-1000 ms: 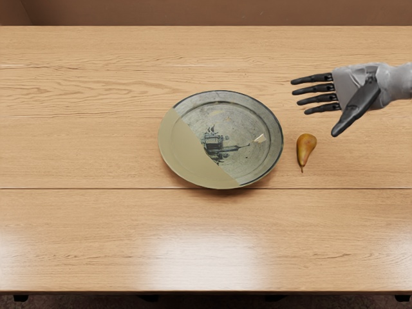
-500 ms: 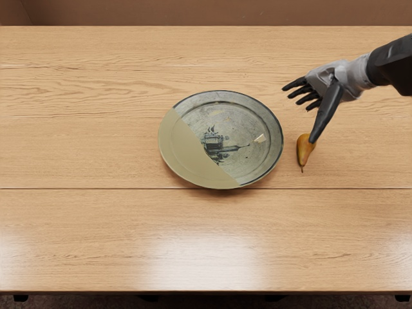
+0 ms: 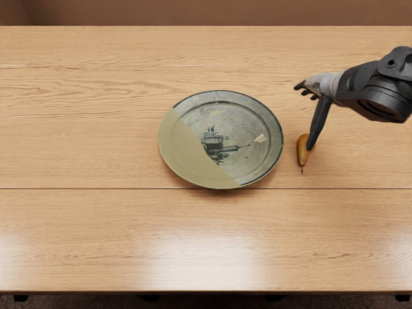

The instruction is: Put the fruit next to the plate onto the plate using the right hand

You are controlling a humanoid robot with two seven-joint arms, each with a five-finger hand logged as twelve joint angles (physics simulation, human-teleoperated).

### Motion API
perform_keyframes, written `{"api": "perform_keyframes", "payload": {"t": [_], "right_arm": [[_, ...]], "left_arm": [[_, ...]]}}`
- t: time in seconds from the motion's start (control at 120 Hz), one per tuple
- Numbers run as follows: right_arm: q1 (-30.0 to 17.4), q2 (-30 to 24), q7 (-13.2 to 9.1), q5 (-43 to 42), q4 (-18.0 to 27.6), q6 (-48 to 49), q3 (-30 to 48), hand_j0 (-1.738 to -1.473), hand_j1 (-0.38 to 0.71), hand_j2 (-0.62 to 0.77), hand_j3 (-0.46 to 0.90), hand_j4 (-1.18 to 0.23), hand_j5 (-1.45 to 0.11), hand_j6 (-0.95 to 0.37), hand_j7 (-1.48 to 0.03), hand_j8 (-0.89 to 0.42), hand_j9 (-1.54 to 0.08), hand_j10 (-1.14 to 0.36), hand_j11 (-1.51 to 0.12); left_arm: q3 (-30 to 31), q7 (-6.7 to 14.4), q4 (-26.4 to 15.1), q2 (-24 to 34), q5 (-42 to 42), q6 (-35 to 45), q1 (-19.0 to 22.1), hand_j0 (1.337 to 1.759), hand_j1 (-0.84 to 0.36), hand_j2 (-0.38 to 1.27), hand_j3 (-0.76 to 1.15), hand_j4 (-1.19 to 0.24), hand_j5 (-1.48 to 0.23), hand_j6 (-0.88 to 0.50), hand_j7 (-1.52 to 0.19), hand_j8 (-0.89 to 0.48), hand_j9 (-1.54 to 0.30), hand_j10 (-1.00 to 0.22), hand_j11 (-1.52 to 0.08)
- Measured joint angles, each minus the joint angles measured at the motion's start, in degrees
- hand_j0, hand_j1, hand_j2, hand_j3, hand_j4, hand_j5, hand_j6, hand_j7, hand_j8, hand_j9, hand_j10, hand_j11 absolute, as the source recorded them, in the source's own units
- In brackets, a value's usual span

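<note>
A small yellow-brown pear (image 3: 301,150) lies on the table just right of the plate, stem toward the front. The round grey-green plate (image 3: 172,143), with a dark picture in its middle and a beige patch on its left, sits at the table's centre and holds no fruit. My right hand (image 3: 308,116) comes in from the right edge and hovers over the pear. Its long dark thumb (image 3: 317,122) points down, with the tip at the pear's upper right side. The other fingertips (image 3: 300,85) peek out behind, spread. The hand is open and holds nothing.
The bulky black forearm (image 3: 376,90) crosses the upper right of the view, above the wooden table (image 3: 193,238). A seam runs across the table just in front of the plate. A wall stands behind the far edge.
The right arm has swung in toward the plate and lowered. The hand turned so its thumb now reaches the pear, and the forearm hides most of the fingers. Pear and plate have not moved.
</note>
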Motion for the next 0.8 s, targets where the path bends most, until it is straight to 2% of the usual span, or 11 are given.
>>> {"api": "perform_keyframes", "payload": {"t": [0.292, 0.55, 0.8], "right_arm": [[1.20, 4.44, 0.00, -0.14, 4.86, -12.94, -8.26, -1.658, -0.30, -0.01, 0.00, -0.04, -0.05, -0.04, -0.05, -0.04, -0.05, -0.04, -0.05], [0.75, 10.42, 0.00, 0.30, 5.27, -22.61, -12.56, -1.658, -0.27, -0.01, 0.00, -0.07, -0.09, -0.07, -0.09, -0.07, -0.09, -0.07, -0.09], [-0.94, 14.41, 0.00, 0.44, 4.29, -24.79, -15.28, -1.658, -0.23, -0.02, 0.00, -0.10, -0.13, -0.10, -0.13, -0.10, -0.13, -0.10, -0.13]], "left_arm": [[0.00, -0.01, 0.00, 0.00, 0.00, 0.00, 0.00, 1.658, 0.35, 0.00, 0.00, 0.00, 0.00, 0.00, 0.00, 0.00, 0.00, 0.00, 0.00], [0.00, 0.00, 0.00, 0.00, 0.00, 0.00, 0.00, 1.658, 0.35, 0.00, 0.00, 0.00, 0.00, 0.00, 0.00, 0.00, 0.00, 0.00, 0.00], [0.00, 0.00, 0.00, 0.00, 0.00, 0.00, 0.00, 1.658, 0.35, 0.00, 0.00, 0.00, 0.00, 0.00, 0.00, 0.00, 0.00, 0.00, 0.00]]}}
